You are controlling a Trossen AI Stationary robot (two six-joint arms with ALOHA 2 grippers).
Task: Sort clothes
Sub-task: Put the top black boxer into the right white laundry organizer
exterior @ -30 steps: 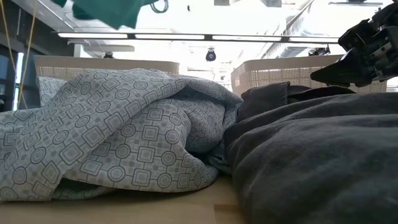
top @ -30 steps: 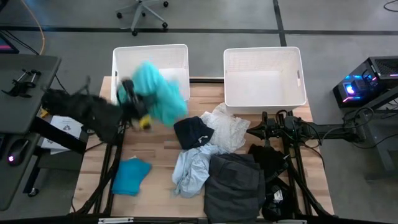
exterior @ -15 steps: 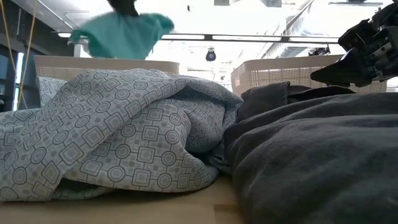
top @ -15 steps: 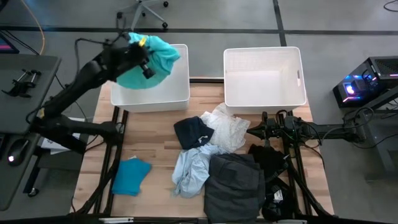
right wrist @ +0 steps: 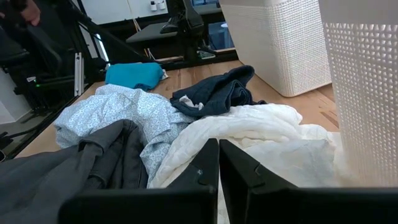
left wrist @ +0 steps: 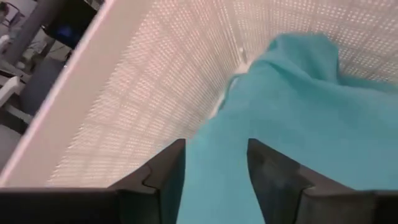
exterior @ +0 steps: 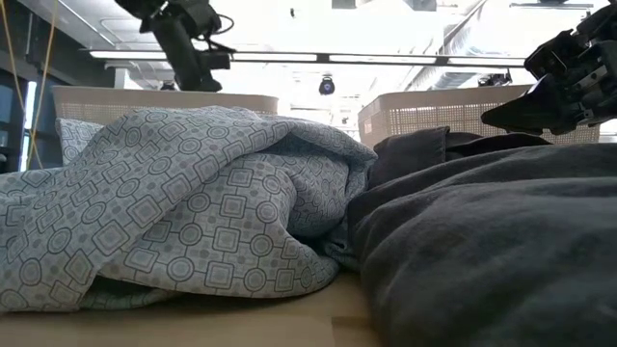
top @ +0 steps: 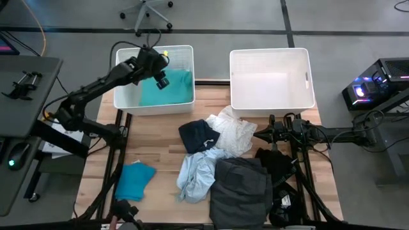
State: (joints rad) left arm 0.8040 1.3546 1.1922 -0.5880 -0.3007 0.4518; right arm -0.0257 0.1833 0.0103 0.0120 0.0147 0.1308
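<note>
A teal garment (top: 172, 89) (left wrist: 292, 112) lies inside the left white basket (top: 153, 108), against its perforated wall (left wrist: 155, 93). My left gripper (top: 161, 75) (left wrist: 214, 171) hangs open just above it, over the basket. On the table lie a bright blue garment (top: 134, 180), a navy one (top: 198, 135), a white one (top: 233, 131), a pale blue patterned one (top: 197, 172) and a large dark grey one (top: 239, 186). My right gripper (top: 261, 135) (right wrist: 217, 168) is shut and stands beside the white garment (right wrist: 249, 134), with nothing between its fingers.
The right white basket (top: 271, 96) stands at the far edge, to the right of the left one. A black garment (top: 276, 163) lies under my right arm. Bare wood shows on the table's left between the bright blue garment and the left basket.
My left gripper has swung down and toward the table's far edge, from over the table's left part to over the left basket. The teal garment that hung from it now lies in that basket, let go. My right arm has kept still.
</note>
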